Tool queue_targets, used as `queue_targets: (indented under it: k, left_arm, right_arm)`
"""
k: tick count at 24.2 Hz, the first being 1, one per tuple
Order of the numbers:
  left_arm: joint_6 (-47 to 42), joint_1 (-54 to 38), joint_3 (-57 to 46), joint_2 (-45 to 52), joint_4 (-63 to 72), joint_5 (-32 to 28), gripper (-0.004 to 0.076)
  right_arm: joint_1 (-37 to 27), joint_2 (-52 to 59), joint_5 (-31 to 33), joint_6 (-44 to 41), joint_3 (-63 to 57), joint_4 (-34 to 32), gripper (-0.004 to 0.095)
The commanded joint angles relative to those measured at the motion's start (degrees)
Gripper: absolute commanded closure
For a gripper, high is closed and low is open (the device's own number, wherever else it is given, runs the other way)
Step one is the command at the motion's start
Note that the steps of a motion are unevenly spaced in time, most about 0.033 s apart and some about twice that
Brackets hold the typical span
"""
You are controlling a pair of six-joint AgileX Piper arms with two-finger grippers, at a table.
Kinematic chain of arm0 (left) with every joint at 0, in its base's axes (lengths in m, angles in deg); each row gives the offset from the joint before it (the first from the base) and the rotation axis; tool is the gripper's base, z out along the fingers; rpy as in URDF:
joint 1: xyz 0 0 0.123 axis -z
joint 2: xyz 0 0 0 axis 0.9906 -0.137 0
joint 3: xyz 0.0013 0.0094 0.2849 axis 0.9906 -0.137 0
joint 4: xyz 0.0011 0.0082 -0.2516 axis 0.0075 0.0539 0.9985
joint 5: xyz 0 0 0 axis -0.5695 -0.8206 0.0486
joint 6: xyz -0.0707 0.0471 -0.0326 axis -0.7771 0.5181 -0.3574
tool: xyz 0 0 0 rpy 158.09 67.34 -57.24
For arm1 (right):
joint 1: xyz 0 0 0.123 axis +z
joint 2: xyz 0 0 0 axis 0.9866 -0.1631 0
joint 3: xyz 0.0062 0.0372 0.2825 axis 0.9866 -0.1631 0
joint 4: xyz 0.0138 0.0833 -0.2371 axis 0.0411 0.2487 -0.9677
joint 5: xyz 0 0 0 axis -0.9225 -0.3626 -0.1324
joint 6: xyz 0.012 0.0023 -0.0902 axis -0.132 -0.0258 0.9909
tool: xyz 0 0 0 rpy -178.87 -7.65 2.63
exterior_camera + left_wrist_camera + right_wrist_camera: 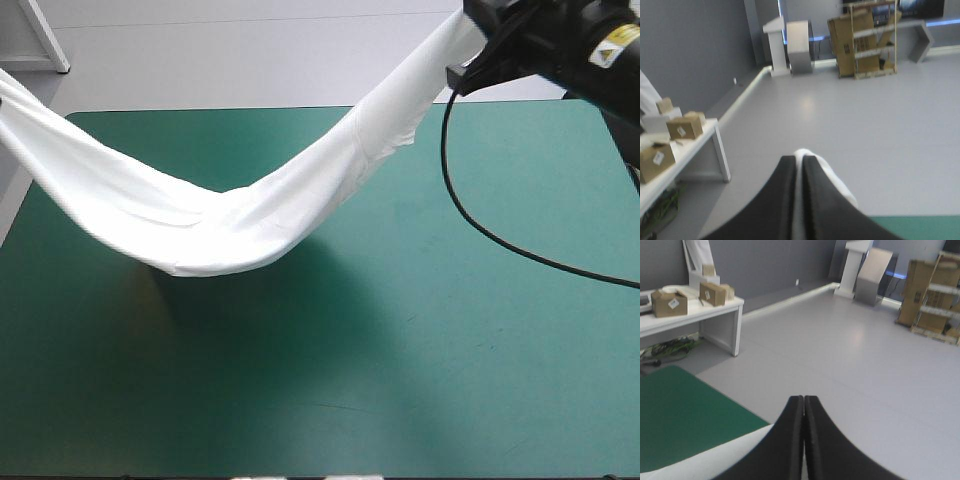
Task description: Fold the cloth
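The white T-shirt (230,215) hangs in the air as a long sagging band above the teal-green table (400,350), its lowest part over the left middle. One end rises to the upper right, where the right arm holds it; the other end runs off at the left. In the left wrist view my left gripper (801,160) is shut on the T-shirt (837,182), white cloth showing between and beside the black fingers. My right gripper (804,400) is shut on the T-shirt (715,460), which trails away beside the fingers. Both arms are raised, looking level into the room.
A black cable (470,215) loops down from the right wrist across the table's right side. The T-shirt casts a shadow (260,300) on the cover beneath it. The table's far edge (300,110) lies under the stretched cloth.
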Motion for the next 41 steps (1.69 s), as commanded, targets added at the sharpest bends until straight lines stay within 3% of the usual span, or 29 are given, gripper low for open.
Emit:
queue_targets:
  k: [1, 10, 17, 22, 26, 30, 38, 41]
  left_arm:
    - [0.4, 0.3, 7.2, 1.1, 1.2, -4.2, 0.0705]
    - [1.7, 0.3, 17.4, 1.2, 1.0, 6.2, 0.0705]
    - [1.7, 0.3, 15.6, 1.1, 1.0, 19.2, 0.0705]
    - [2.0, 0.3, 6.7, 1.0, 2.8, 16.7, 0.0705]
    - [5.0, 0.3, -6.5, -1.6, 8.2, 9.7, 0.0705]
    - [13.9, 0.3, -16.8, -8.7, 18.8, 0.7, 0.0705]
    - [22.6, 0.3, -17.5, -25.3, 27.0, -10.1, 0.0705]
    - [25.8, 0.3, -17.5, -31.2, 31.9, -16.8, 0.0705]
  right_arm:
    - [-0.1, 2.1, -2.0, -0.4, 8.3, -0.1, 0.0920]
    - [-0.1, 4.9, 2.3, -0.6, 16.8, -0.2, 0.0920]
    - [-0.1, 5.1, 14.0, -2.0, 15.7, -1.1, 0.0920]
    - [-0.1, 2.6, 15.2, -3.6, 9.6, -5.4, 0.0921]
    - [-0.1, -2.2, 7.5, -3.4, 1.0, -7.1, 0.0921]
    - [-0.1, -12.8, -1.1, -3.4, -5.1, -6.8, 0.0921]
    - [-0.1, -31.7, -23.9, -3.4, -5.1, -5.3, 0.0921]
    - [-0.1, -36.9, -33.2, -3.4, -5.1, -3.6, 0.0921]
